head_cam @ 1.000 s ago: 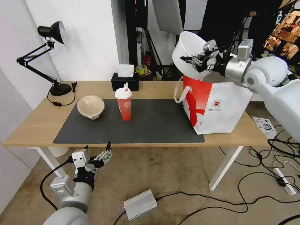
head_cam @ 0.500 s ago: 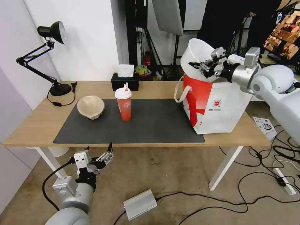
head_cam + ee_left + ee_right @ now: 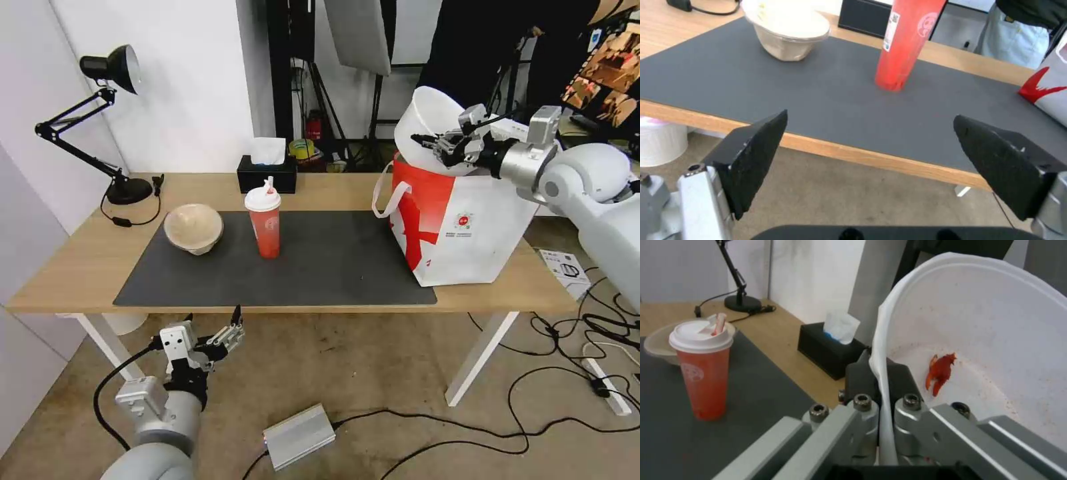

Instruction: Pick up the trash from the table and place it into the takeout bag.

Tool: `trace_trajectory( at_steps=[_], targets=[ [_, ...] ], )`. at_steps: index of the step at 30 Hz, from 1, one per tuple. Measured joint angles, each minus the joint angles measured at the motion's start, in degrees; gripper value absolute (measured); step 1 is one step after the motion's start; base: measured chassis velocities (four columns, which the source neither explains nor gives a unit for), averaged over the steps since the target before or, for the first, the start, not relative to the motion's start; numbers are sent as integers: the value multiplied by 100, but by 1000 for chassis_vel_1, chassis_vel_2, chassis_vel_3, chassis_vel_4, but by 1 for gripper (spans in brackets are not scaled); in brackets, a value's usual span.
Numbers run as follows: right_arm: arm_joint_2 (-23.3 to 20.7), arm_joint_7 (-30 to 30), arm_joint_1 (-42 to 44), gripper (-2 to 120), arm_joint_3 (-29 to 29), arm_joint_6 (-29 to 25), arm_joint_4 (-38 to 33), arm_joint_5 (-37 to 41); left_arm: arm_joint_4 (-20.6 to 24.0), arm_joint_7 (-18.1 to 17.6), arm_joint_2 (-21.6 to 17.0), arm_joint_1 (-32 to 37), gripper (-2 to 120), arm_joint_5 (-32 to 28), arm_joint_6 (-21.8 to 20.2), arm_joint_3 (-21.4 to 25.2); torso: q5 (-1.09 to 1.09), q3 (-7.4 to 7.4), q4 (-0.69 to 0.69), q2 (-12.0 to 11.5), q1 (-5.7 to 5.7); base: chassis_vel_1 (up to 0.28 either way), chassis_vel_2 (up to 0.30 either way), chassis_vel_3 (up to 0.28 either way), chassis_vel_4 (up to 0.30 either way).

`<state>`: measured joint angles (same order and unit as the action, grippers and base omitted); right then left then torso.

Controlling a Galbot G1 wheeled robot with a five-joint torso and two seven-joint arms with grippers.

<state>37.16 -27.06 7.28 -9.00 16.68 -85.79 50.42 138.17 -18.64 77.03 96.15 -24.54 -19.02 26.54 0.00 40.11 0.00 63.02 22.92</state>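
Note:
My right gripper (image 3: 435, 142) is shut on the rim of the wide white bowl (image 3: 427, 123), holding it tilted over the open top of the white and red takeout bag (image 3: 467, 220) at the table's right end. The right wrist view shows the fingers (image 3: 862, 376) clamping the bowl (image 3: 996, 340), with a red scrap (image 3: 940, 371) inside. The red cup (image 3: 265, 223) with lid and straw stands on the dark mat (image 3: 320, 267), and the beige bowl (image 3: 193, 228) sits to its left. My left gripper (image 3: 210, 321) is held open in front of the table's (image 3: 73, 267) front edge.
A black tissue box (image 3: 267, 172) stands at the table's back edge and a black desk lamp (image 3: 110, 120) at the back left. On the floor lie a silver box (image 3: 299, 437) and tangled cables (image 3: 567, 373). The bag's loop handle (image 3: 385, 197) hangs toward the mat.
My right gripper has carried the white bowl to the right and down, from above the bag's left edge to its open top. The left arm has barely moved.

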Motion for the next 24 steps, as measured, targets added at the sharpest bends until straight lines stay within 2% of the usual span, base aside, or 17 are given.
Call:
trace_trajectory(
  at_steps=[2, 5, 6, 10, 12, 15, 16, 20, 21, 24],
  targets=[
    [2, 6, 1, 0, 0, -4, -6, 0, 0, 0, -2, -1, 100, 0, 0, 1, 0, 0, 0, 0, 0, 0, 0, 0, 0],
    [12, 49, -4, 14, 2, -20, -21, 7, -7, 1, -6, -6, 100, 0, 0, -1, 0, 0, 0, 0, 0, 0, 0, 0, 0],
    [12, 49, -4, 14, 2, -20, -21, 7, -7, 1, -6, -6, 100, 0, 0, -1, 0, 0, 0, 0, 0, 0, 0, 0, 0],
    [27, 96, -42, 34, 19, -25, -7, 29, -24, 10, 1, -18, 100, 15, 0, -26, 0, 0, 0, 0, 0, 0, 0, 0, 0],
    [29, 102, -43, 36, 20, -27, -8, 31, -29, 14, 5, -15, 100, 27, 0, -32, -1, 0, 0, 0, 0, 0, 0, 0, 0],
    [45, 127, -41, 50, 24, -33, -5, 37, -30, 25, 36, 24, 100, 75, 0, -59, 0, 0, 0, 0, 0, 0, 0, 0, 0],
    [45, 127, -41, 50, 24, -33, -5, 37, -30, 25, 36, 24, 100, 75, 0, -59, 0, 0, 0, 0, 0, 0, 0, 0, 0],
    [81, 135, -88, 70, 24, -35, 20, 40, 8, 31, 35, 62, 100, 84, -1, -33, 0, 0, 0, 0, 0, 0, 0, 0, 0],
    [81, 135, -88, 70, 24, -35, 20, 40, 8, 31, 35, 62, 100, 84, -1, -33, 0, 0, 0, 0, 0, 0, 0, 0, 0],
    [99, 151, -104, 84, 24, -35, 21, 41, 23, 31, 29, 80, 100, 86, -2, -16, -1, 0, 0, 0, 0, 0, 0, 0, 0]
  ],
)
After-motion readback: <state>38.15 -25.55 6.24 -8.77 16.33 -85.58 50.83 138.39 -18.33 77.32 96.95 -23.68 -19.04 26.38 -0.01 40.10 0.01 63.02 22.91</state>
